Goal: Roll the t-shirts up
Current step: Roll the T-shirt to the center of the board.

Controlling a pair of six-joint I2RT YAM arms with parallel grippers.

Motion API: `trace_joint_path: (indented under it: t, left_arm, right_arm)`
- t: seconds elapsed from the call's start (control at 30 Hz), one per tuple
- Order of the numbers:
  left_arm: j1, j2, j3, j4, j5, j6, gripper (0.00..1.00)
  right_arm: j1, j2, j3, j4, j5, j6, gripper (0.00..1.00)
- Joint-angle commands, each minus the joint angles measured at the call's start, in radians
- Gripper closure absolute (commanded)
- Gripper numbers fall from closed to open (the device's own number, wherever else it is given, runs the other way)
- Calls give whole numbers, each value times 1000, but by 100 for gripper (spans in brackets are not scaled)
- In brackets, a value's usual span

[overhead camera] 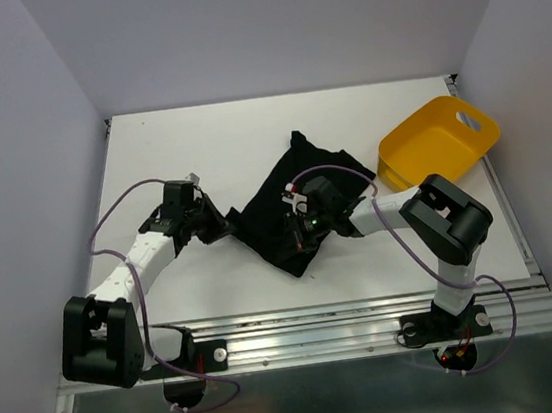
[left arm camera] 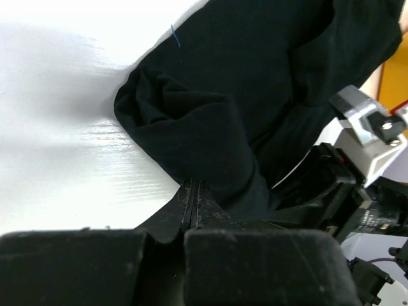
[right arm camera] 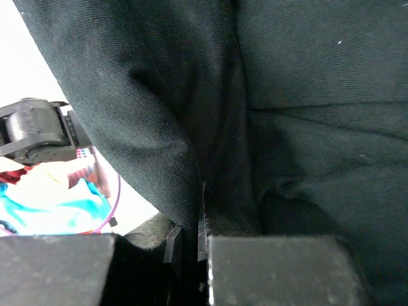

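One black t-shirt (overhead camera: pixel 265 218) lies crumpled and skewed in the middle of the white table (overhead camera: pixel 198 145). My left gripper (overhead camera: pixel 223 228) is at the shirt's left corner. In the left wrist view that gripper (left arm camera: pixel 193 186) is shut, its tips pinching a folded edge of the t-shirt (left arm camera: pixel 255 76). My right gripper (overhead camera: pixel 298 234) rests on the shirt's near part. In the right wrist view it (right arm camera: pixel 203 191) is shut with a pleat of the t-shirt (right arm camera: pixel 306 95) caught between its jaws.
A yellow plastic tub (overhead camera: pixel 439 141) stands tilted at the table's right edge, just right of the shirt. The right arm's wrist (left arm camera: pixel 363 127) shows close beside the cloth in the left wrist view. White walls enclose the table on three sides.
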Motion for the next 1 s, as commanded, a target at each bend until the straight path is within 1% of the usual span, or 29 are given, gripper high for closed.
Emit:
trace_joint_path:
  t: [0.0,0.23,0.37,0.57,0.6,0.63,0.67,0.7,0.77,0.8,0.87,0.9,0.97]
  left_arm:
    - [-10,40,-14,69,25,32,100]
    - [-14,93,-1,130,28,21,100]
    - [-13,140,-1,152,2,18,100]
    - [-14,214,-1,181,-28,6,100]
    - [-13,217,0,185,-30,4,100]
    - [-14,223,2,187,-37,1,100]
    - [-13,226,5,187,-41,3,100]
    - [-14,229,6,185,-45,1,100]
    - [-14,238,16,169,-61,6,100]
    - [-14,241,19,164,-65,7,100]
    - [-14,246,23,162,-65,12,100]
    - [-13,251,25,161,-62,14,100]
    - [-14,255,28,161,-58,21,100]
  right_arm:
    - [-13,7,-12,63,-65,27,99]
    - [-42,39,-9,60,-88,20,99]
    - [-53,56,-6,60,-101,20,99]
    - [-87,36,-18,58,-96,15,99]
    - [-87,33,-20,60,-95,15,96]
    - [-96,21,-28,58,-92,15,88]
    - [-96,15,-29,54,-90,14,88]
    - [-96,7,-29,48,-78,11,77]
    - [-96,-21,-29,14,-61,-11,71]
    - [-105,-31,-29,5,-44,-15,65]
    - [-105,-65,-20,-49,-24,-41,61]
    - [-105,-79,-20,-81,-4,-57,52]
    - [-105,-126,-17,-113,19,-71,42]
